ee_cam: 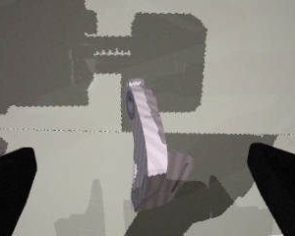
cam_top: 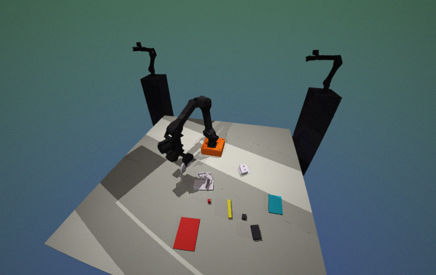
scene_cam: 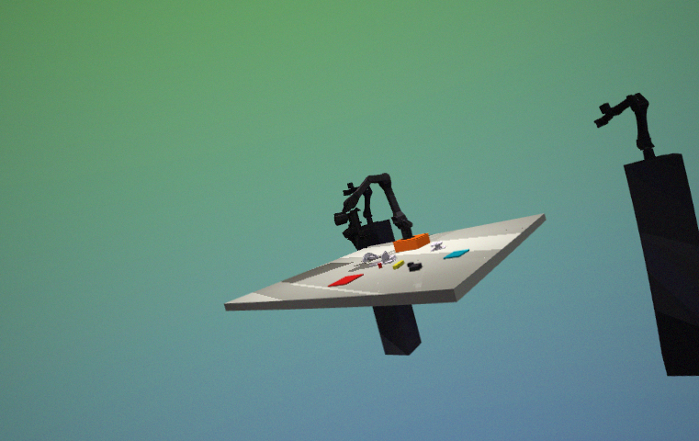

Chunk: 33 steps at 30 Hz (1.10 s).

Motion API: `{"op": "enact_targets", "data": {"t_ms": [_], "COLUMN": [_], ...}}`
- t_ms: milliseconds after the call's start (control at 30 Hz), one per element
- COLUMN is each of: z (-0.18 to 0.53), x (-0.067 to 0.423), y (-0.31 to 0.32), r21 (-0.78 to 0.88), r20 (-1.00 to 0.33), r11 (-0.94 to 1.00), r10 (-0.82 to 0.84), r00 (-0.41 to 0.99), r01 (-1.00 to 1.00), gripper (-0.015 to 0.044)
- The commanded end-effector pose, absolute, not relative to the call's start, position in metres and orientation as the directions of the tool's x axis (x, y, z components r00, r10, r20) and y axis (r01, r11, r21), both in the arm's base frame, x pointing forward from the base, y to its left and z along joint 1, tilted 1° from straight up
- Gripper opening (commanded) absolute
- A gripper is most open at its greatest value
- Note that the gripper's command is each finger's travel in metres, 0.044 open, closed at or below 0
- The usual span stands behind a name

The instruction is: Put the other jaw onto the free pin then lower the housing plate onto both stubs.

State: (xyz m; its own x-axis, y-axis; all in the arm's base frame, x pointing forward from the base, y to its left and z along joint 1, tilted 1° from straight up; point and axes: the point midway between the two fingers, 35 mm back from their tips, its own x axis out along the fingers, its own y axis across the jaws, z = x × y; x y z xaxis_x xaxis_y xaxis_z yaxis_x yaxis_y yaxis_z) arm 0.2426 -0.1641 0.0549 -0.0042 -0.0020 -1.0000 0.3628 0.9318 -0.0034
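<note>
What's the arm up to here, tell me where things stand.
The arm's gripper is wide open above the loose pale jaw, with nothing held between its fingers. The base with the other jaw sits beside it, and the housing plate lies apart on the table. So the second jaw and the plate are both unmounted; a grasp of that jaw looks likely next, though I can't be certain.
</note>
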Motion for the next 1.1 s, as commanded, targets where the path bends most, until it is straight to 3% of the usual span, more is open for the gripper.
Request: {"op": "enact_targets", "data": {"t_ms": [0, 367, 533, 900, 1067], "z": [0.056, 0.056, 0.057, 0.057, 0.057], "x": [0.243, 0.243, 0.226, 0.224, 0.224], "y": [-0.165, -0.165, -0.196, -0.198, -0.198], "r21": [-0.004, -0.004, -0.008, -0.008, -0.008], "r20": [-1.0, -1.0, -1.0, -1.0, -1.0], "r11": [0.93, 0.93, 0.934, 0.935, 0.935], "r10": [-0.004, -0.004, -0.007, -0.007, -0.007], "r00": [-0.002, -0.002, -0.004, -0.004, -0.004], "r01": [0.368, 0.368, 0.357, 0.356, 0.356], "gripper": [0.044, 0.044, 0.0309, 0.002, 0.0]}}
